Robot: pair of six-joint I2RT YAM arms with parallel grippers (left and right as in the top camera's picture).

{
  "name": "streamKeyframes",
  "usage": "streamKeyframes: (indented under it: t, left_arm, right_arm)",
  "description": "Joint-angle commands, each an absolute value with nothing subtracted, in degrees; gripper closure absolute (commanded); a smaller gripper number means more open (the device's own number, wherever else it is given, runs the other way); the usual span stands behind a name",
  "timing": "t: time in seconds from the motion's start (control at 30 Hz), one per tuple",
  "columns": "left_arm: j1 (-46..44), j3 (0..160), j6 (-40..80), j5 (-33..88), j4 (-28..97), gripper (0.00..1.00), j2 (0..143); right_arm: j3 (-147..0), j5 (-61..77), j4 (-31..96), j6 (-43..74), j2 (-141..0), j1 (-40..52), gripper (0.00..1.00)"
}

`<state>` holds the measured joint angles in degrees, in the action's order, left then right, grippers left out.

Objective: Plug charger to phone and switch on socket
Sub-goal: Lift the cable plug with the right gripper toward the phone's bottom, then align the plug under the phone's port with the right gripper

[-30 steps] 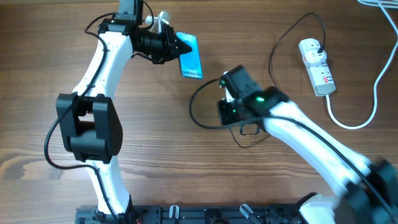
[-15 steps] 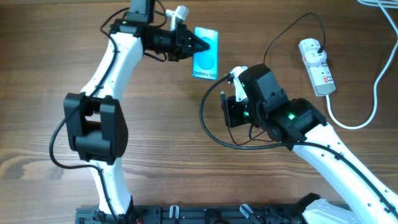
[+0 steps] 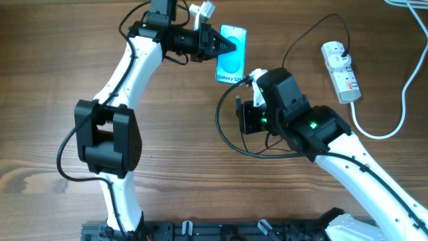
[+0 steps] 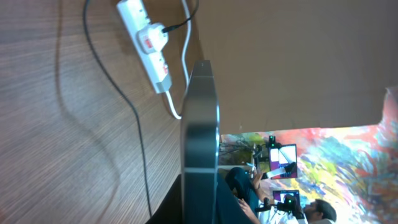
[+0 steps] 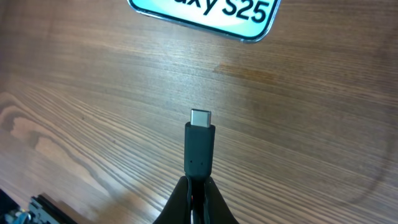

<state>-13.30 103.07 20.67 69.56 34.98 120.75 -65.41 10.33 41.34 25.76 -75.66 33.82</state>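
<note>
While the left gripper (image 3: 219, 45) clamps the phone (image 3: 233, 57) by one long side and the right gripper (image 5: 198, 190) pinches the charger (image 5: 200, 146), its tip aimed at the phone's short edge but apart, any tilt may make the plug miss the port and shove the phone askew.

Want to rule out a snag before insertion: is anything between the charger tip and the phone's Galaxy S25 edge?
Nothing visible. In the right wrist view the charger, pinched in the right gripper, points at the phone and its lettered edge, with only bare table between them. The left gripper holds the phone.
</note>
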Motion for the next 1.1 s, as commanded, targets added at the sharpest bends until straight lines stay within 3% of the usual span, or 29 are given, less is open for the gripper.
streamKeyframes:
  t: [0.0,1.07]
  left_arm:
    - [-13.39,103.13,22.35,74.11,33.28,0.96,118.52]
    - [-15.44,103.13,22.68,73.89,31.90,0.96,118.52]
  right_arm:
    - [-66.00,12.25,40.25,28.80,-77.19,33.91,0.96]
    - [-66.00,8.99,36.05,31.55,-80.47,33.91,0.96]
